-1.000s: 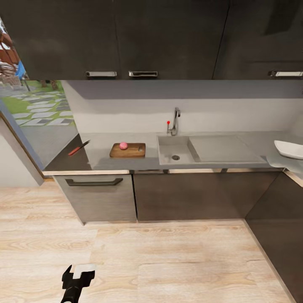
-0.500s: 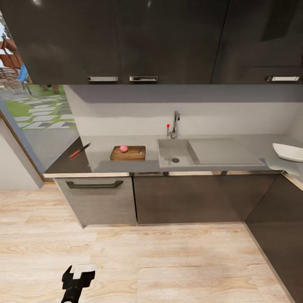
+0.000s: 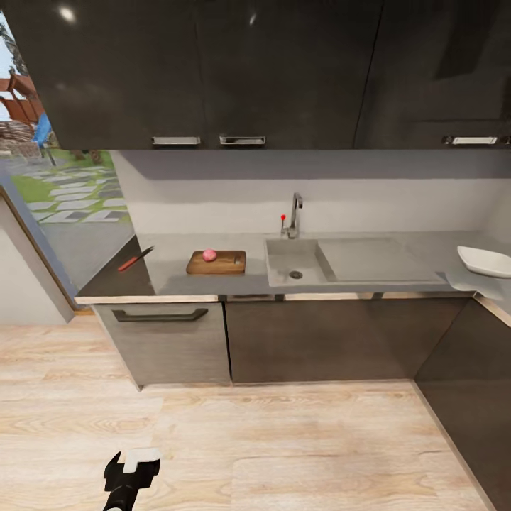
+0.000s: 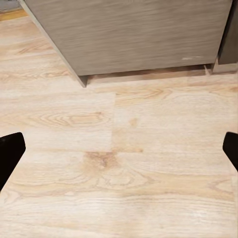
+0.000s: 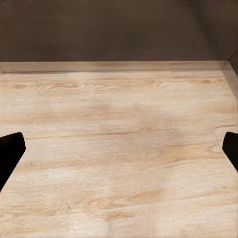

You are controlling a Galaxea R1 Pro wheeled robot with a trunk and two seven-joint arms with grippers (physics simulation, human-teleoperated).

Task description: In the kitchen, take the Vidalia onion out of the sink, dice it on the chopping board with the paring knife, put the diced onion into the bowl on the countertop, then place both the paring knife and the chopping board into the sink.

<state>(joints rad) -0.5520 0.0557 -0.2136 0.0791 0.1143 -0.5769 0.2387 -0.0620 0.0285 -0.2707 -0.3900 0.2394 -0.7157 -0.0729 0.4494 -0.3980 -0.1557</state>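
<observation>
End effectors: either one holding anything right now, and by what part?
Nothing is held. The left end effector and right end effector are both open over bare wood floor. The paring knife lies on the countertop.

Glossy black cabinets [image 3: 213, 71] above pale wood floor [image 3: 284, 440].

The head view looks forward and down from well back, facing the countertop [image 3: 177, 273], the sink [image 3: 297, 261] and the floor [image 3: 284, 440] before them. Each wrist view looks down along its fingers from close over the floor [image 4: 119, 163] [image 5: 119, 148] toward the lower cabinets [image 4: 134, 34] [image 5: 114, 29]. All three views share floor and cabinet fronts.
</observation>
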